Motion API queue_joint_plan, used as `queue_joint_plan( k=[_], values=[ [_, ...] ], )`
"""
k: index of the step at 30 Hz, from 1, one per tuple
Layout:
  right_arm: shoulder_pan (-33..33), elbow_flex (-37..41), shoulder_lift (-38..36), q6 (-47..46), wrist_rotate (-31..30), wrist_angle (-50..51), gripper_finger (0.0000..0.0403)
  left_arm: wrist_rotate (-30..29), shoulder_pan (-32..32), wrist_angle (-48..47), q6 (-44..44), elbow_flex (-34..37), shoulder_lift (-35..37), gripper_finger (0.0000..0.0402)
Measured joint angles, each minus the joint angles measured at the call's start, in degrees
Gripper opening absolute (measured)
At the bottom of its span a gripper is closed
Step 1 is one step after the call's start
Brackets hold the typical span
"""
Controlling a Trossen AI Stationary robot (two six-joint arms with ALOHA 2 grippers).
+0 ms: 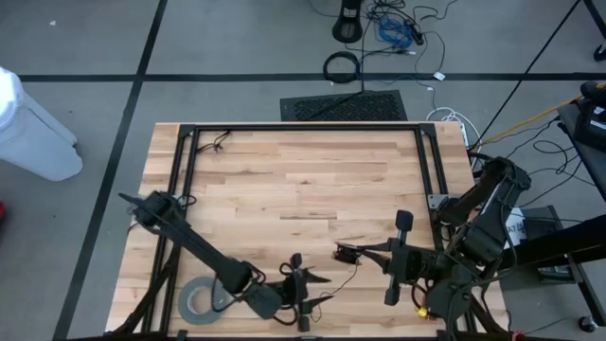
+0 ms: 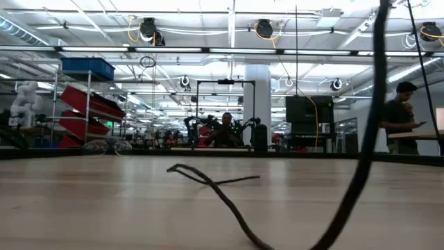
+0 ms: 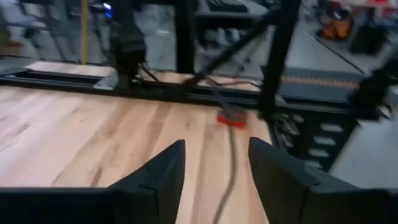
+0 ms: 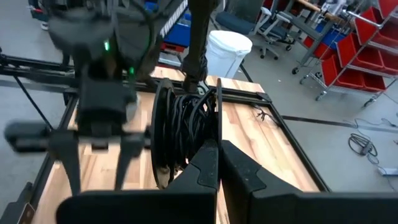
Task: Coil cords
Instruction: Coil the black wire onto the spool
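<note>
Wooden table (image 1: pixel 303 180) in black frame, grey floor around. One grey tape roll (image 1: pixel 197 301) at near left corner. Left gripper (image 1: pixel 324 280) well above the table beside it, reaching rightward, fingers (image 3: pixel 163 171) parted, empty. One spool of thin dark cords (image 4: pixel 183 130) near centre-right, clenched upright by right gripper (image 1: pixel 352 252), arm folded leftward.

- The cord (image 1: pixel 352 275) is a very thin dark wire, lying loose on the wooden table near its front edge.
- One end joins a small black disc (image 1: pixel 345 254).
- In the right wrist view, the wire shows wound in many dark turns on the disc (image 4: pixel 186 134), which stands on edge.
- In the low view, a slack strand (image 2: pixel 215 184) crosses itself flat on the wood.
</note>
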State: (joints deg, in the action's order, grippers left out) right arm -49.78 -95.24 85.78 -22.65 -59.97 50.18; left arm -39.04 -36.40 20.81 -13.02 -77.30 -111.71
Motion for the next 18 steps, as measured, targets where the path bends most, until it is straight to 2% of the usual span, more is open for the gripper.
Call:
queue_joint_plan(
  k=[3, 8, 11, 14, 18],
  values=[
    [-0.01, 0.00, 0.00, 2.14, 0.00, -1.56, 0.0000, -3.34, 0.13, 4.54, 0.27, 0.02, -2.86, 0.0174],
    [-0.02, 0.00, 0.00, 4.62, 0.03, -3.65, 0.0000, -11.31, -1.87, 4.64, -2.84, 0.02, -3.51, 0.0164],
    [-0.02, 0.00, 0.00, 4.93, 0.03, -3.68, 0.0000, -13.57, -4.75, 4.91, -4.31, 0.02, -2.53, 0.0160],
    [-0.02, 0.00, 0.00, 4.93, 0.06, -3.66, 0.0000, -13.62, -7.21, 6.30, -10.12, -0.02, -2.33, 0.0159],
    [-0.02, 0.00, 0.00, 4.90, 0.09, -3.64, 0.0000, -12.80, -8.55, 2.66, -24.09, -0.02, -2.44, 0.0159]
  ],
)
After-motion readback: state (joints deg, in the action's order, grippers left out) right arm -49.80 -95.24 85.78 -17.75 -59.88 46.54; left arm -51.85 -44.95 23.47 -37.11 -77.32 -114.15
